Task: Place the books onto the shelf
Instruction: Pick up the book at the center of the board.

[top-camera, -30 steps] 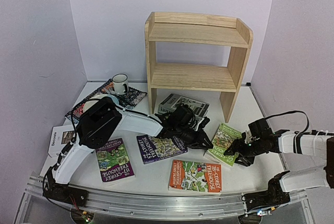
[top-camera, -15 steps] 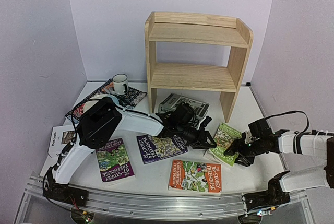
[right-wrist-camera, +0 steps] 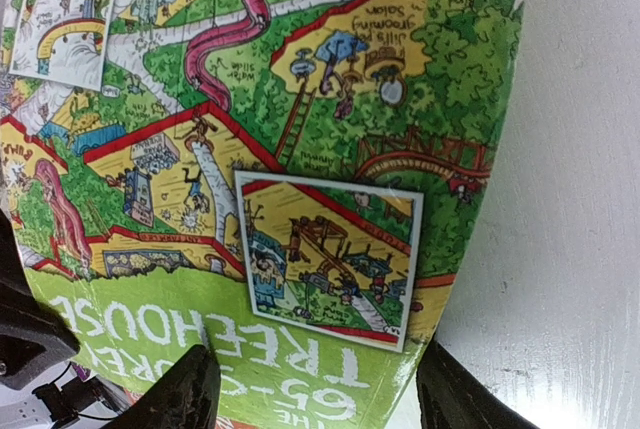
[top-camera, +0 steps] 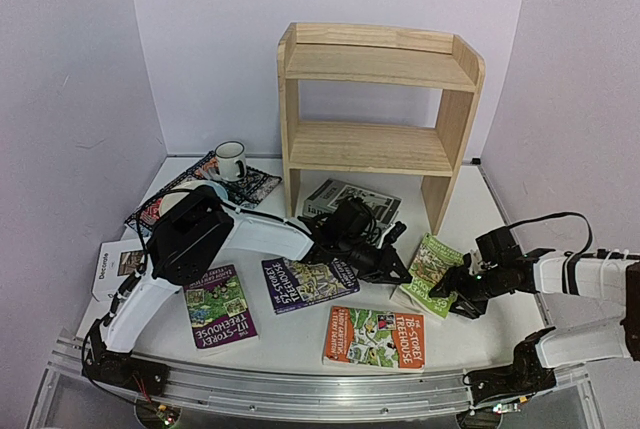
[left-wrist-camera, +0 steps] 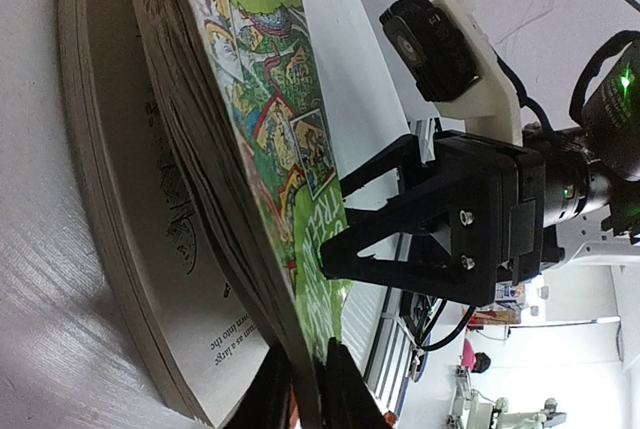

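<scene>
The left tool is pinched tight on the edge of the light green Treehouse book and holds its cover up off the pages. The right tool has its fingers wide apart over the other end of that book. The book lies on the white desk, in front of the pine shelf, near its right side. The orange book lies close by.

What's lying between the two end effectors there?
The green Treehouse book lies between the left end effector and right end effector; the top external view shows it.
</scene>
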You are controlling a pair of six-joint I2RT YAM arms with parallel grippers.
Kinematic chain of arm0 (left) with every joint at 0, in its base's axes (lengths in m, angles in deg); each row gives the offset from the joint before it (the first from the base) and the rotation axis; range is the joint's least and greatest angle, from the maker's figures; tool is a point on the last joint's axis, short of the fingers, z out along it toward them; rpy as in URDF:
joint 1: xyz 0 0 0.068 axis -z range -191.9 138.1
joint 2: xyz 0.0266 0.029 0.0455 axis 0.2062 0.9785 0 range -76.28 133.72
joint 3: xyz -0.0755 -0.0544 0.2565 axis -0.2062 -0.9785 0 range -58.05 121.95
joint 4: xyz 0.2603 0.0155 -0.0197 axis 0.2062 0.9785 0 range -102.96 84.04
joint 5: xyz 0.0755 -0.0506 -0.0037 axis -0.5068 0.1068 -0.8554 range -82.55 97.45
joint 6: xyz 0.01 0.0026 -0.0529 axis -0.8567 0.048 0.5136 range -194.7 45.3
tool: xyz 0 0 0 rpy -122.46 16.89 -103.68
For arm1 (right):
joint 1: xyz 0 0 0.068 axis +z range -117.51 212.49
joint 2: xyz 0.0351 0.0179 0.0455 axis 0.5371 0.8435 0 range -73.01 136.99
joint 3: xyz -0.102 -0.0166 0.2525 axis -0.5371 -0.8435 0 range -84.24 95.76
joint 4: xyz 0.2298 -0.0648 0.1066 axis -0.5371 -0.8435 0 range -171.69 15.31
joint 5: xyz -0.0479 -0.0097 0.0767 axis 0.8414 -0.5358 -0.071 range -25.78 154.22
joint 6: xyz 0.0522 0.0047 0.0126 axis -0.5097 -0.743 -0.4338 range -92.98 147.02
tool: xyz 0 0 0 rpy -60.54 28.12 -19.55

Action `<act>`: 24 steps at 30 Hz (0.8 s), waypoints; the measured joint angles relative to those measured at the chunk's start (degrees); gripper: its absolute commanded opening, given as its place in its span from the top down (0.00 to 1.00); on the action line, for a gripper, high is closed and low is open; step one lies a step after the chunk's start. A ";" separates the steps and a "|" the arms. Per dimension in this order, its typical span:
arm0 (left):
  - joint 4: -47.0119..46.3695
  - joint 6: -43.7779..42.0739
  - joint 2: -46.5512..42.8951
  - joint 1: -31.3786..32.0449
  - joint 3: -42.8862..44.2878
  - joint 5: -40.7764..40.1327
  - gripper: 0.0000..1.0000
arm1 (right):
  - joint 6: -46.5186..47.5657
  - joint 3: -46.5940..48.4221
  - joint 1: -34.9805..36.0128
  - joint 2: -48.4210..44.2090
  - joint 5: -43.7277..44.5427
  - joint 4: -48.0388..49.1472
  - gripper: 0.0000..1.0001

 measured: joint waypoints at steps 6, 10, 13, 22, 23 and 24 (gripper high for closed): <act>-0.18 0.04 -0.02 -0.10 -0.48 -0.05 1.00 | 0.02 0.00 0.00 -0.08 -0.04 0.02 0.18; -0.19 0.05 -0.02 -0.43 -1.50 -0.08 1.00 | 0.92 0.24 0.01 -1.78 -0.12 -0.63 0.02; -0.16 0.10 -0.02 -0.57 -1.79 0.12 1.00 | 0.90 0.31 0.02 -5.09 0.74 -2.81 0.02; -0.16 2.53 -1.48 -0.61 -1.79 1.35 1.00 | -5.37 -6.62 0.02 -15.48 0.58 -2.41 0.02; -0.16 3.03 -1.87 -0.61 -1.79 1.65 1.00 | -6.42 -7.27 0.02 -16.83 0.36 -2.14 0.02; -0.19 3.43 -2.20 -0.61 -1.79 1.88 1.00 | -7.33 -7.65 0.02 -18.11 0.23 -2.03 0.02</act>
